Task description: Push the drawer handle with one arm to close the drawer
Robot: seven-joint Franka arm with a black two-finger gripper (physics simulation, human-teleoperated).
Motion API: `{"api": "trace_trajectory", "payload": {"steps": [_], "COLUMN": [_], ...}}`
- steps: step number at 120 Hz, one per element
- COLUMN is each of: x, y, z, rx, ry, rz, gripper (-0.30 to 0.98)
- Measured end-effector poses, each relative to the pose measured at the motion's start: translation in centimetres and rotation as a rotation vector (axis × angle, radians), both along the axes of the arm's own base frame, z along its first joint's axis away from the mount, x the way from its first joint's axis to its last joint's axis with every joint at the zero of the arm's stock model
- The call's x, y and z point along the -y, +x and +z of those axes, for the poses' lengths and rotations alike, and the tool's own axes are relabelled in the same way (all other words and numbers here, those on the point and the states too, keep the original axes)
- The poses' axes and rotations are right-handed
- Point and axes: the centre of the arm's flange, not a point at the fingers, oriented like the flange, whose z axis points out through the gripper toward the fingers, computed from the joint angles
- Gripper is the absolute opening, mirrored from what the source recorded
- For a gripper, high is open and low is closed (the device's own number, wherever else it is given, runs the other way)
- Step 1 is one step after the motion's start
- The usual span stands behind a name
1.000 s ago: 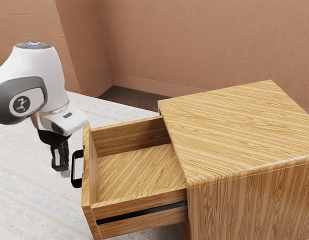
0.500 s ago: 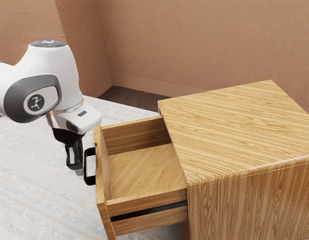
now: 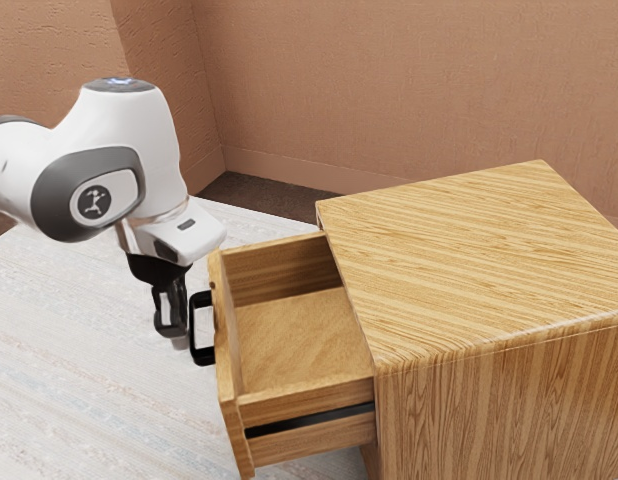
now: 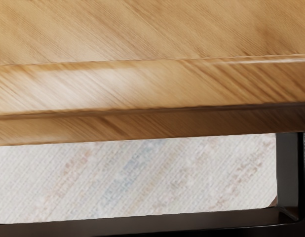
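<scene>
Moving toward the cabinet (image 3: 469, 260), your end effector (image 3: 173, 332), whether apart or together you couldn't tell, stayed beside the handle (image 3: 194, 330) as the drawer (image 3: 309, 395) slid inward, still partly open.

The drawer (image 3: 299, 400) juts from the cabinet (image 3: 469, 260) toward the exterior view's left, its handle (image 3: 195, 330) just beside the gripper (image 3: 173, 336)

A pale desk (image 3: 79, 380) is spreading across the exterior view's left, showing faint streaks of blue and pinkish brown. A wooden cabinet (image 3: 469, 265) is standing on it toward the exterior view's right, its partly open drawer (image 3: 299, 340) jutting out over the pale surface. The desk's straight far edge is running toward the cabinet.
</scene>
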Motion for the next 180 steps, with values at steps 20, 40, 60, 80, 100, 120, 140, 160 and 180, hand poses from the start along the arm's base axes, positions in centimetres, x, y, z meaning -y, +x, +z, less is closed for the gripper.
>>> {"api": "trace_trajectory", "payload": {"steps": [20, 40, 60, 80, 100, 120, 140, 160, 180], "x": [0.9, 1.4, 2.2, 3.3, 4.6, 5.3, 6.5, 7.1, 7.9], "y": [0.5, 1.0, 1.8, 2.6, 3.2, 3.9, 4.7, 5.1, 5.8], "z": [0.2, 0.1, 0.1, 0.0, 0.0, 0.1, 0.1, -0.2, -0.1], "rx": [0.010, 0.006, 0.008, 0.009, 0.011, 0.015, 0.020, 0.017, 0.017], "ry": [0.005, -0.002, 0.000, -0.001, 0.000, -0.002, -0.002, -0.007, -0.013], "rz": [-0.003, -0.010, -0.013, -0.016, -0.023, -0.018, -0.023, -0.026, -0.040], "gripper": [-0.10, -0.10, -0.10, -0.10, -0.10, -0.10, -0.10, -0.10, -0.10]}}
